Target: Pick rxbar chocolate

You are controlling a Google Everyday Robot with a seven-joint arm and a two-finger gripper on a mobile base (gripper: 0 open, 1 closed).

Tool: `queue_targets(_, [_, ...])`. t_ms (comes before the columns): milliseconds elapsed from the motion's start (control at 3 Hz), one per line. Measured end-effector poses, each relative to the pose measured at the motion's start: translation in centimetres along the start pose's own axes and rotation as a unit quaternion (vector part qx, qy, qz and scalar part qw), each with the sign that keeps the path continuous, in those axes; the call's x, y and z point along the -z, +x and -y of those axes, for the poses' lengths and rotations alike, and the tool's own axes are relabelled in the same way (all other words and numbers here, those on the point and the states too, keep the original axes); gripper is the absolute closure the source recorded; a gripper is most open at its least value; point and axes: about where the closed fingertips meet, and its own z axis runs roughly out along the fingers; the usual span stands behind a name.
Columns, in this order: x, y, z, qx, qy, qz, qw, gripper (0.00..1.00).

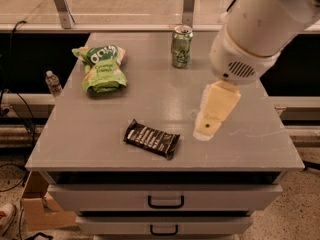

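The rxbar chocolate, a flat dark wrapper with rows of white lettering, lies near the front edge of the grey table, a little left of centre. My gripper hangs from the white arm above the table's right half, its cream-coloured fingers pointing down and to the left. It is to the right of the bar and apart from it. It holds nothing.
A green chip bag lies at the back left. A green soda can stands at the back centre. A water bottle stands beside the table's left edge. Drawers with handles are below the front edge.
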Motion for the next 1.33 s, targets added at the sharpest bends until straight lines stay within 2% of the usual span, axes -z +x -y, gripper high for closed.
queue_targets(333, [-5.0,-2.5,-1.7,-0.011,-0.035,0.003,0.9993,0.00])
queue_targets(667, [-5.0,-2.5,-1.7,-0.011,-0.035,0.004,0.9993,0.00])
queue_targets(1000, [-7.0,-4.0,-2.7,-0.004,-0.036,0.007,0.9993,0.00])
queue_targets(1333, [-9.1,-6.6,-4.2,0.008,-0.024,0.009,0.9996,0.00])
